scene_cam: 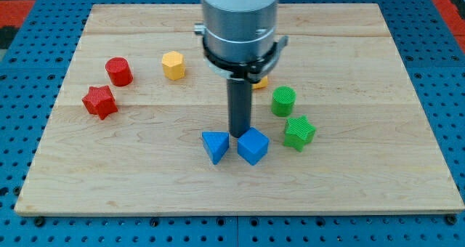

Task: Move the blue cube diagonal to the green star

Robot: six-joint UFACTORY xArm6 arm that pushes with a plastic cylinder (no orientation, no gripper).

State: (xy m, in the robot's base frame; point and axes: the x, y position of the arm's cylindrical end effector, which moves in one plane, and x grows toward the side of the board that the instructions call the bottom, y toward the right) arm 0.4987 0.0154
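The blue cube (253, 146) sits low in the middle of the wooden board (363, 181). The green star (298, 132) lies just to its right and slightly higher, a small gap between them. My tip (239, 134) is at the cube's upper left, between the cube and a blue triangular block (215, 146), close to both. The arm's grey body hides the board above the rod.
A green cylinder (283, 101) stands above the star. A yellow hexagon block (173, 65), a red cylinder (118, 72) and a red star (99, 102) lie at the left. An orange-yellow block (260, 81) peeks out behind the arm.
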